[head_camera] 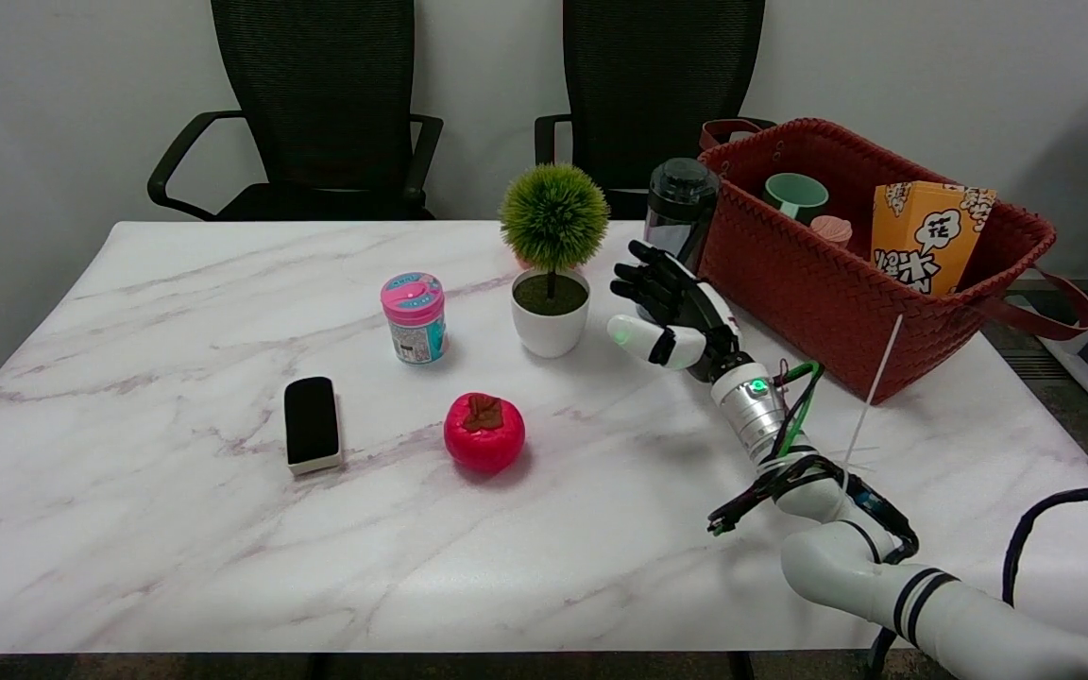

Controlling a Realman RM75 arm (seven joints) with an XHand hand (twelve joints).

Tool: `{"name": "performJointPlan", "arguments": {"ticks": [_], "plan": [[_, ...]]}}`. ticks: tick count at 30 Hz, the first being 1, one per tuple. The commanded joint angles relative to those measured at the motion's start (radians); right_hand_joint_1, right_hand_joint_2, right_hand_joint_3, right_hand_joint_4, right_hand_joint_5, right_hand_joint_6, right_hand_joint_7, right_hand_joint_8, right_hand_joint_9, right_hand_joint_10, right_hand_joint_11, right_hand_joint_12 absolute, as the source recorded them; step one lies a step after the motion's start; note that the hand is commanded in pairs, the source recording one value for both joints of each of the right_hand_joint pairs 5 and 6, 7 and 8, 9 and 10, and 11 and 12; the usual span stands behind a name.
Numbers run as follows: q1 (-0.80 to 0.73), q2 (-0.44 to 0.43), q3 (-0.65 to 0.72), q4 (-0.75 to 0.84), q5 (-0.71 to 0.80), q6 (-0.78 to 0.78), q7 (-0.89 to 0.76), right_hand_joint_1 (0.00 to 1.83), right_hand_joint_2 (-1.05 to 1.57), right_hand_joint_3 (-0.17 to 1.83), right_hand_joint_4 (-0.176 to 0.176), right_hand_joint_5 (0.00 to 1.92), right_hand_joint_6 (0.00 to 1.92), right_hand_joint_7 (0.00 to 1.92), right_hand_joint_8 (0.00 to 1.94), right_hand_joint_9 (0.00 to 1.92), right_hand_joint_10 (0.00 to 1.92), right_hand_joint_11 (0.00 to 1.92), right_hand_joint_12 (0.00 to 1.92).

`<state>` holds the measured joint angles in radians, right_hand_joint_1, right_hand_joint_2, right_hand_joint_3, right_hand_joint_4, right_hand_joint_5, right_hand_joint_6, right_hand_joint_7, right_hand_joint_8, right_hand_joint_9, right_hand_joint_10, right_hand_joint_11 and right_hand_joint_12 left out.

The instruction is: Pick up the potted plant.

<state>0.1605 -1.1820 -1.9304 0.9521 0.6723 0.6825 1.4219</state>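
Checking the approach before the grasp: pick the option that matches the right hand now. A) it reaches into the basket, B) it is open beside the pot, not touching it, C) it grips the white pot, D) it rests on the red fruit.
B: the right hand has its fingers apart, with bare table showing between it and the potted plant.

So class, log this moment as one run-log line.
robot hand: open, right of potted plant, apart | plant: upright on table | phase: reaching
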Motion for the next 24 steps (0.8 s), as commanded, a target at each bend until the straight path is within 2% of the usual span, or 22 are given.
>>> {"name": "performJointPlan", "arguments": {"ticks": [1, 7, 24], "plan": [[0.012, 0.007, -0.008, -0.026, 0.004, -0.004, 0.007, 1.07, -0.03, 0.94, 0.000, 0.38, 0.38, 0.41, 0.41, 0.47, 0.47, 0.30, 0.30], [0.040, -0.008, -0.010, -0.072, 0.005, -0.014, 0.008, 1.07, -0.02, 0.94, 0.000, 0.43, 0.43, 0.41, 0.41, 0.46, 0.46, 0.29, 0.29], [0.128, -0.049, -0.035, -0.194, 0.005, -0.034, 0.010, 1.07, -0.03, 0.95, 0.000, 0.43, 0.43, 0.41, 0.41, 0.45, 0.45, 0.27, 0.27]]}}
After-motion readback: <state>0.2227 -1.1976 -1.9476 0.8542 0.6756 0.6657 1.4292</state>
